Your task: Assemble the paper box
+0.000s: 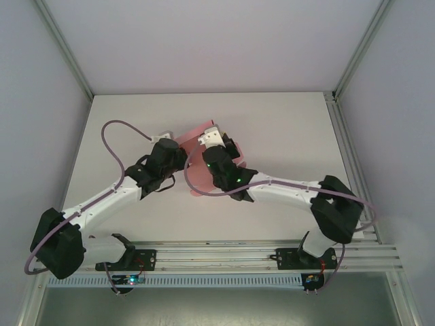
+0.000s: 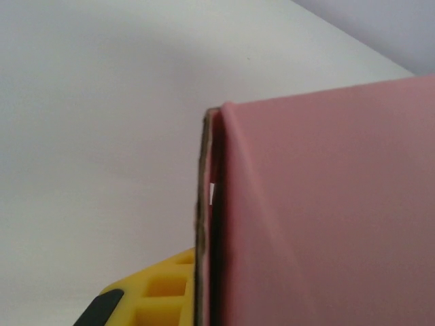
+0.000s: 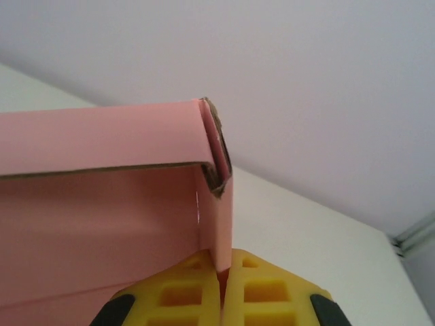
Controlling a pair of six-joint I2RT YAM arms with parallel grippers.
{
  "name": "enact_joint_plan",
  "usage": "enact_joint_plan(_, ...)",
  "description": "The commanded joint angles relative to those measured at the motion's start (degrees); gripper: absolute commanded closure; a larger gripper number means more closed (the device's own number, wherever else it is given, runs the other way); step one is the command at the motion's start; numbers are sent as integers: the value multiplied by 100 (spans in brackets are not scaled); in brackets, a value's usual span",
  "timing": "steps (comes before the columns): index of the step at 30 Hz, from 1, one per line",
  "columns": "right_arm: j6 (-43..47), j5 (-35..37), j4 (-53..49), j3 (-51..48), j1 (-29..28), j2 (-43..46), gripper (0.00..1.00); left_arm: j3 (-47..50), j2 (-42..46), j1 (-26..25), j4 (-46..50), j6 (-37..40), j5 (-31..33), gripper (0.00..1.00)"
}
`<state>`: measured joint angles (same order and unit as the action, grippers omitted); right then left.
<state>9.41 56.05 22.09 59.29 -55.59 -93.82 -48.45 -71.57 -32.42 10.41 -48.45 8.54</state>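
Fingers [image 3: 262, 295] of the right gripper [image 3: 221, 278] are pinched shut on an upright side wall of the paper box [image 3: 102, 224]. Left gripper [image 1: 178, 146] sits at the box's left side; we see one yellow finger [image 2: 163, 292] just beside the card edge, so we cannot tell its grip. Box is at the middle of the white table [image 1: 285, 122], between both wrists.
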Motion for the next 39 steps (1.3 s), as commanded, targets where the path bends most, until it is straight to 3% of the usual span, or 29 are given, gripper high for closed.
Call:
enact_joint_plan(1,403,2030,553,213,294,-350,100,-385,-14,-120,942,-1416,1055,100)
enact_joint_plan(5,333,2372,653,307,684,-581,100,-370,30,-229,1056,-1854,1206,100)
enact_joint_plan(8,565,2410,1319,211,877,-720,100,-400,-31,-277,984,-1955,1116,100)
enact_joint_plan(14,1828,2542,2529,515,1076,-1302,100,-689,-318,-420,957,-1937,944,100)
enact_joint_plan(20,1810,1979,2681,464,1058,-1415,100,-669,-396,-474,886,-1863,1037,100)
enact_joint_plan(23,757,1063,1349,373,935,-938,90,-643,-384,-475,838,-1773,1127,100)
enact_joint_plan(25,136,-214,298,296,930,-530,88,-658,-393,-467,856,-1727,1167,100)
enact_joint_plan(28,-261,-1616,307,-207,992,10,73,-675,-402,-473,885,-1686,1133,100)
enact_joint_plan(30,-482,-2190,196,-418,1079,320,73,-634,-377,-475,836,-1641,1133,100)
enact_joint_plan(33,-589,-2903,-177,-627,1130,892,63,-581,-316,-462,866,-1589,1222,100)
enact_joint_plan(37,-346,-4020,-312,-1132,1165,1731,27,-552,-236,-458,875,-1397,1327,100)
enact_joint_plan(39,-227,-4496,-482,-1311,1185,2151,14,-561,-216,-445,881,-1211,1358,100)
